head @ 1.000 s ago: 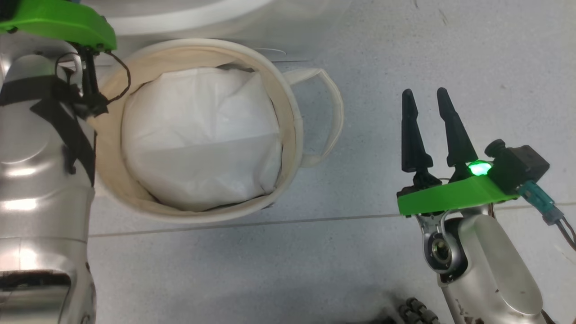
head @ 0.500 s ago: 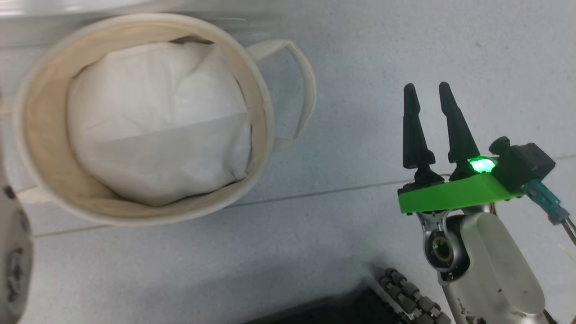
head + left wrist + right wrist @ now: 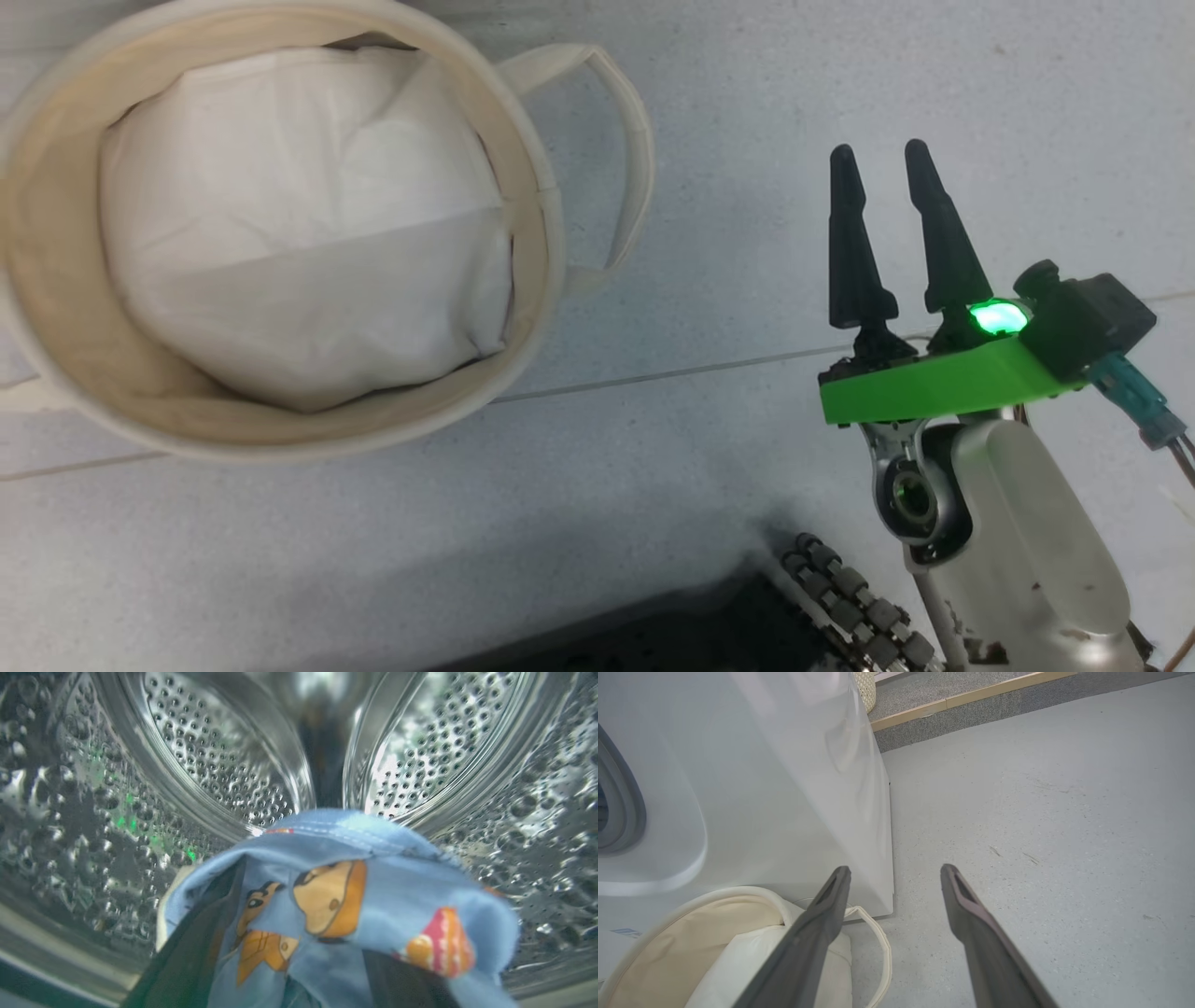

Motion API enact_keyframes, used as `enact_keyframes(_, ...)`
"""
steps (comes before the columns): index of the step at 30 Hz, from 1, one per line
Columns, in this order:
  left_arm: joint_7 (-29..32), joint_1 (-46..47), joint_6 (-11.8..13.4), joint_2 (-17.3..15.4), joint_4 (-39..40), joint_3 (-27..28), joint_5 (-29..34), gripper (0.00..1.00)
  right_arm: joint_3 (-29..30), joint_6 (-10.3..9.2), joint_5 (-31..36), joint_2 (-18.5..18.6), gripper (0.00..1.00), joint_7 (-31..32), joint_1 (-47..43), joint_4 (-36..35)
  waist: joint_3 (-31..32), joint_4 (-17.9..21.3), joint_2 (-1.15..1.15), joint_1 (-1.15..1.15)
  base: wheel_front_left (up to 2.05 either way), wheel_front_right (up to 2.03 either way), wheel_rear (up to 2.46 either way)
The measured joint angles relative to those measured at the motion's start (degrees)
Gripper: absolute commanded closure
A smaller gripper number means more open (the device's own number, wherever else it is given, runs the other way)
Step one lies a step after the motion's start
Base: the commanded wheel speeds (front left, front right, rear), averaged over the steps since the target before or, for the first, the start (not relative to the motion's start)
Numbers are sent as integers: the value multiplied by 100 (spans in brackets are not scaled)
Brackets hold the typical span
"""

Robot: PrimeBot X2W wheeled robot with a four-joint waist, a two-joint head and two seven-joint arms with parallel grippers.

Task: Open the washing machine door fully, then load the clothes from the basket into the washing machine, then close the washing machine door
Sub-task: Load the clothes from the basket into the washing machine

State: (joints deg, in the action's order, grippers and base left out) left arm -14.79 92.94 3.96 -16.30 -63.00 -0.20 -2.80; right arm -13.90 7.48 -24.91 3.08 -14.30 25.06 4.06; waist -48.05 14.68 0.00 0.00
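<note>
My left fingers (image 3: 187, 956) stand apart at 6 o'clock in the left wrist view, inside the steel drum (image 3: 210, 756) of the washing machine (image 3: 761, 788). The clothes (image 3: 383, 877) lie draped over and between them, a blue piece with orange-brown cartoon faces. I see no pinch on the fabric; it simply rests across both fingers. The bundle is a rounded heap, with its long axis running from about 8 o'clock to 4 o'clock along the bottom of that view. Its stitched fold faces 12 o'clock, toward the back of the drum. A cream edge peeks out at its 9 o'clock side.

My right fingers (image 3: 943, 243) are spread wide and hold nothing. In the head view they sit at about 3 o'clock and point to 12 o'clock over the grey floor (image 3: 747, 112). The pale forearm rises from 5 o'clock, and a green lamp is lit on the green wrist plate.

The basket (image 3: 523, 187) is at 10 o'clock in the head view, apart from the right fingers, with one looped handle (image 3: 635, 159) toward them. It holds a white padding sheet (image 3: 299, 233). In the right wrist view the basket stands just beside the machine's white front, at 7 o'clock.
</note>
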Motion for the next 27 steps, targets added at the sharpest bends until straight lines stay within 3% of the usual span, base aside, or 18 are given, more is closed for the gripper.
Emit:
enact_keyframes(7, -1, -309, -101, 174, 710, -68, -54, 0, 5, 0, 122, 1, 0, 0, 63, 80, 257, -225, 0, 0, 0, 0, 0)
enact_keyframes(19, -1, -3027, -379, 891, 2209, 11, -308, 0, -148, 0, 160, 3, 0, 0, 22, 525, 1408, -660, 0, -1, 0, 0, 0)
enact_keyframes(27, 0, -4101, -520, 1152, 2447, -68, -276, 0, -110, 0, 186, 7, 0, 0, -414, 750, 2252, -954, 1, -1, 0, 0, 0)
